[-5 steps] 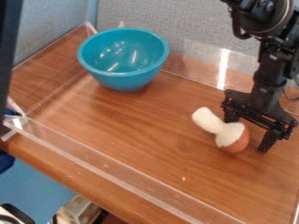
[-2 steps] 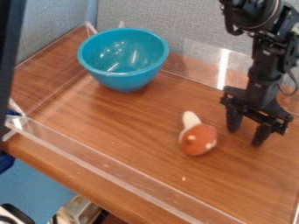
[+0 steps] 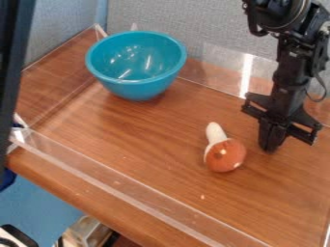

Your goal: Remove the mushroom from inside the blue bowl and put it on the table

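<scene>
The toy mushroom (image 3: 223, 150) lies on its side on the wood-grain tabletop (image 3: 145, 145), outside the turquoise-blue bowl (image 3: 137, 65) and well apart from it, on the bowl's near side and toward the right of the view. Its cream-white stem (image 3: 214, 131) points roughly back toward the far edge, and its rounded orange-brown cap (image 3: 226, 155) faces the camera side. The bowl stands upright, its glossy inside showing. The black gripper (image 3: 269, 148) is to the right of the bowl, beyond the mushroom and apart from it, low over the tabletop; its fingers are drawn narrow together, with nothing seen between them. Clear acrylic walls (image 3: 123, 191) run in front of and behind the bowl.
</scene>
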Controlling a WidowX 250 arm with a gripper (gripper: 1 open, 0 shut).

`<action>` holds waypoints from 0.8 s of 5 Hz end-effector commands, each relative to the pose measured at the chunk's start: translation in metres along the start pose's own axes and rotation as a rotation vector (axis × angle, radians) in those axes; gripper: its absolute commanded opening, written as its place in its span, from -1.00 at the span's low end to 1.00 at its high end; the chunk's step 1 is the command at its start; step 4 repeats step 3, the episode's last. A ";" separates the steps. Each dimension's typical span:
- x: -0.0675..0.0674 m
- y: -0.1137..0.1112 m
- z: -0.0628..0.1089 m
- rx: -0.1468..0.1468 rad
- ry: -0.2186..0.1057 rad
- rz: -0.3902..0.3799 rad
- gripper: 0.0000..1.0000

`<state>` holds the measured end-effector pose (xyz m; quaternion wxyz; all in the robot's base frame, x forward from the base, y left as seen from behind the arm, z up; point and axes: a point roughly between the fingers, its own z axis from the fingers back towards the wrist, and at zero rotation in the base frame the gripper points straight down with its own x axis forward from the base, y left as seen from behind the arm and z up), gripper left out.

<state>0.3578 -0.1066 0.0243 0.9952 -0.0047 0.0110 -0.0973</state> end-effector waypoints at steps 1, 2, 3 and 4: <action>0.016 -0.002 0.010 -0.014 -0.035 -0.005 -1.00; 0.025 -0.007 0.008 -0.023 -0.033 -0.026 -1.00; 0.033 -0.012 0.007 -0.031 -0.026 -0.084 -1.00; 0.033 -0.012 0.007 -0.031 -0.026 -0.084 -1.00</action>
